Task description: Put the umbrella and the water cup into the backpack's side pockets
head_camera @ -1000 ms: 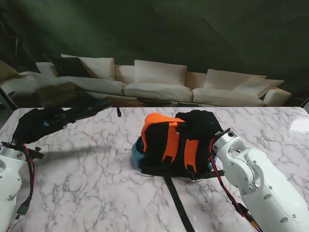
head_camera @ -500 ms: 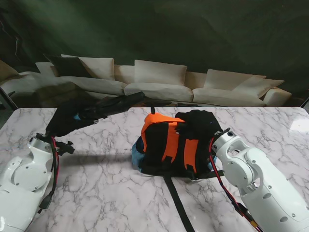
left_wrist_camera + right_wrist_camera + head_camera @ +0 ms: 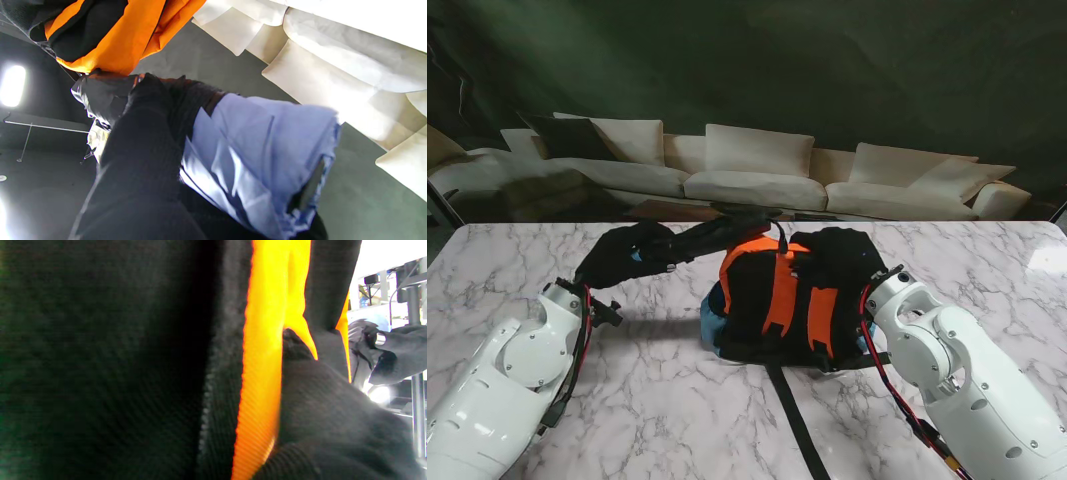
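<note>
The umbrella (image 3: 717, 232) is in the air, held by the left hand (image 3: 627, 255), its far tip just over the top left corner of the backpack (image 3: 792, 295), which lies near the middle of the marble table (image 3: 627, 400). In the left wrist view gloved fingers (image 3: 140, 156) wrap around a folded umbrella of pale blue, creased fabric with a dark end. The step in hand, as I judge it, is bringing the umbrella to the pack's left side pocket. The next move calls for lining its length up with the pocket mouth, which I cannot make out, and sliding it in.

The right hand (image 3: 867, 270) rests against the right side of the backpack. In the right wrist view, black-gloved fingers (image 3: 327, 413) press on ribbed orange webbing and black cloth, but I cannot tell whether they pinch it. A pale blue shape shows at the pack's left near edge, possibly the cup (image 3: 711, 325). A black strap (image 3: 795, 425) trails toward me.
</note>
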